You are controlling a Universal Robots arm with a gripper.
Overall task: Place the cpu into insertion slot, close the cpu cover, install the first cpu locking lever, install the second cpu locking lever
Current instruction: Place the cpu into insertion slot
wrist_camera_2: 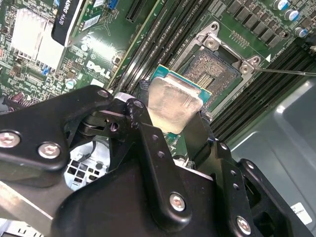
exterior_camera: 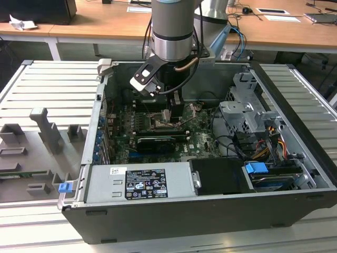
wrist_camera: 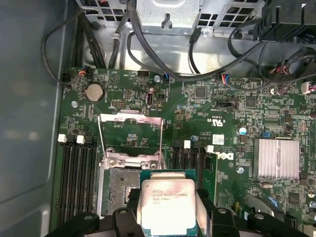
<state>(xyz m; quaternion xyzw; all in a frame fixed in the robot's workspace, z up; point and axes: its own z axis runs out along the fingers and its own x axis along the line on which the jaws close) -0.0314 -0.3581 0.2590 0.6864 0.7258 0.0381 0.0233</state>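
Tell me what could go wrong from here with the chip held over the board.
1. The black gripper holds the small silver-topped square cpu seemingly offset from the square metal-rimmed insertion slot. If lowered like this, it might land skewed on the exposed contacts.
2. The thin silvery cpu cover stands open right beside the slot, so the gripper could catch it.

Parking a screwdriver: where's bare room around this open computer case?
Bare: ribbed grey metal table at the exterior view's right of the black computer case. Crowded: grey fixture blocks opposite; inside, black gripper holds pale silver square cpu near the silver-rimmed insertion slot.
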